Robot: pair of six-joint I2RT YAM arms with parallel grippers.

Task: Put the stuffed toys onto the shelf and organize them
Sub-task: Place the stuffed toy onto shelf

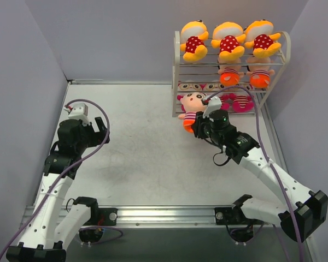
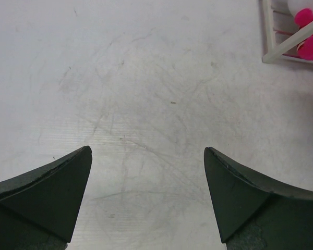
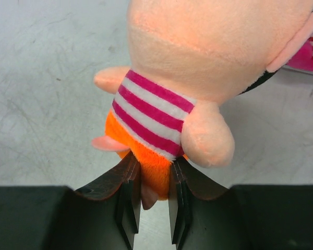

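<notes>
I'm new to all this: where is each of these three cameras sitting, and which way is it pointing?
Top external: above and behind the arms, looking down on the table, shelf and both arms.
Left wrist: on the left arm, facing bare table; the open left gripper shows.
Right wrist: on the right arm, facing the peach-faced doll clamped by the right gripper.
Shared: top and right wrist both show that doll.

the peach-faced plush doll with a pink-striped shirt and orange bottom (image 3: pixel 156 112) is soft, short-piled cloth. the pale grey tabletop (image 2: pixel 146 94) looks matt and finely scratched. the white wire shelf (image 1: pixel 176 65) has smooth coated rods. the left gripper's (image 2: pixel 146 149) black fingers (image 2: pixel 47 198) look matt, grainy plastic.
</notes>
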